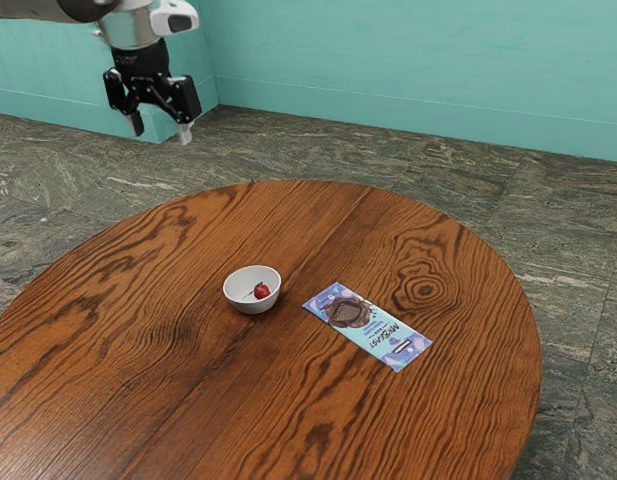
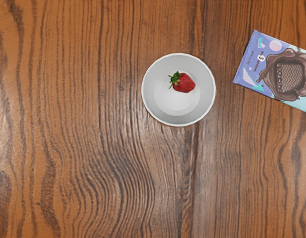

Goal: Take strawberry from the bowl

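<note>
The exterior view shows the claw (image 1: 161,128) raised well apart from the bowl (image 1: 250,303), its fingers spread wide with nothing between them. The strawberry (image 2: 184,83) lies in the bowl on the table (image 1: 208,430); the bar (image 1: 368,325) lies flat near the bowl.

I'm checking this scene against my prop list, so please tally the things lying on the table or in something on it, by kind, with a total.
Strawberry: 1, in the bowl
White bowl: 1, on the wooden table
MrBeast chocolate bar packet: 1, beside the bowl, not touching it
Total: 3
</note>
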Tool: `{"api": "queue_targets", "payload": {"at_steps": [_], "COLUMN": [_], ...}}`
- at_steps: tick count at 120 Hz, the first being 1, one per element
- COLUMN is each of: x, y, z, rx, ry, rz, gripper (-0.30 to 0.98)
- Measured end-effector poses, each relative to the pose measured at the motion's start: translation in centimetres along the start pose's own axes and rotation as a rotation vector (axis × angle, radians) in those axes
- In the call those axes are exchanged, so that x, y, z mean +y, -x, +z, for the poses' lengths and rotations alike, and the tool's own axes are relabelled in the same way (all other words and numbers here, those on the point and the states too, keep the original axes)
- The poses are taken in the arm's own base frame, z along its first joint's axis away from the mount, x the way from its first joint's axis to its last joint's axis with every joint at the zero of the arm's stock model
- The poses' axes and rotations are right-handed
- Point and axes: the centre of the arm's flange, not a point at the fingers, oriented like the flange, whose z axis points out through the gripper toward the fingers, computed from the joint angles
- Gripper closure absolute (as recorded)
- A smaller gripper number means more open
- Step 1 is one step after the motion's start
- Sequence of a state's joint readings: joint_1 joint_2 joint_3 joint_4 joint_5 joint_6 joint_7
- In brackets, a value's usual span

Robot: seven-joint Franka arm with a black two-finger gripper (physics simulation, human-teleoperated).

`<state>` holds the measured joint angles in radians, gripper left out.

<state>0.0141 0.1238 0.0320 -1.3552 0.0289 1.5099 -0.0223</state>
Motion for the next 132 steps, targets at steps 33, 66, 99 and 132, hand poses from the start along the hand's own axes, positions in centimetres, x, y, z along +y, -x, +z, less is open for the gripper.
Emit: {"api": "queue_targets", "payload": {"at_steps": [33,66,99,132], "x": [0.1,2.9,5.3,4.7], "y": [-0.8,-6.1,-8.4,-8.6], "z": [1.0,13.1,22.6,26.0], "rx": [-0.012,-0.09,-0.084,-0.058], "ry": [0.001,-0.001,0.006,0.009], "rz": [-0.002,0.033,0.054,-0.056], "gripper": [0.02,0.02,0.02,0.02]}}
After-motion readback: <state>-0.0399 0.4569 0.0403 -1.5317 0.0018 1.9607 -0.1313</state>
